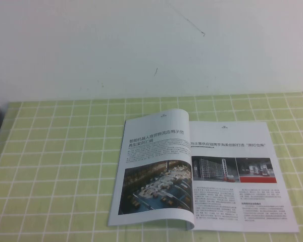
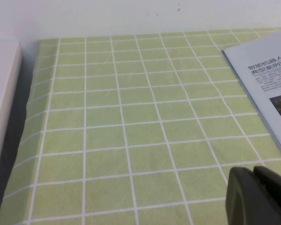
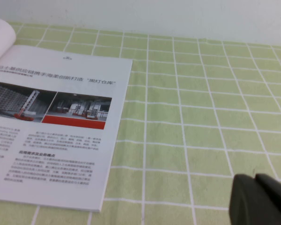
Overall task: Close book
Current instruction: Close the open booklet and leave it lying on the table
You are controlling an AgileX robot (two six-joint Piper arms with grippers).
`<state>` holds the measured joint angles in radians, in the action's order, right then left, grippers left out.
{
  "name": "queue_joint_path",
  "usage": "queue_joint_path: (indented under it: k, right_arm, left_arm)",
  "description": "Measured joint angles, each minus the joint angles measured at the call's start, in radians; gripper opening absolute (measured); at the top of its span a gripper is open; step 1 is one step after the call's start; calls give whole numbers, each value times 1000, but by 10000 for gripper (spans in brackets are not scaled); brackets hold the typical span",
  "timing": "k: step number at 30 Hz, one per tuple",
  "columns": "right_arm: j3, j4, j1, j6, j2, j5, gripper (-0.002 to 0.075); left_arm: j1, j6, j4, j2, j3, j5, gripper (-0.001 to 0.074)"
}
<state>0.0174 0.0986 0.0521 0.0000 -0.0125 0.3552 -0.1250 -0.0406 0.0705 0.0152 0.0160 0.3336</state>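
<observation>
1. Nearest and largest is the worktop (image 1: 55, 161), whose green checked covering lies flat right up to the near edge.
2. On it, right of centre and toward the near edge, the book (image 1: 217, 176) lies open and face up, with nothing touching it.
3. Its left leaf (image 1: 154, 161) bows up from the spine, while the right page (image 1: 242, 171) lies flat against the covering.
4. Off the book's left edge and apart from it, the left end effector (image 2: 258, 197) hangs over bare checks. The right end effector (image 3: 260, 199) does the same off the right edge. Whether either is open or closed cannot be told, and nothing shows in their hold.
5. The likely risks:
   - The flat right page offers little lip, so a push could slide the whole book and ruck the covering.
   - Pressing the bowed leaf could crease it.
   - Lifting one thin sheet alone would leave the book open.
</observation>
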Motion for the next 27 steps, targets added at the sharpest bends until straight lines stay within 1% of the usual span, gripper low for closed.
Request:
queue_joint_path:
  k: [13, 20, 27]
  right_arm:
    - [0, 0, 0, 0, 0, 0, -3]
    - [0, 0, 0, 0, 0, 0, -3]
    - [0, 0, 0, 0, 0, 0, -3]
  left_arm:
    - [0, 8, 0, 0, 0, 0, -4]
    - [0, 84, -24, 0, 0, 0, -4]
    - [0, 100, -37, 0, 0, 0, -4]
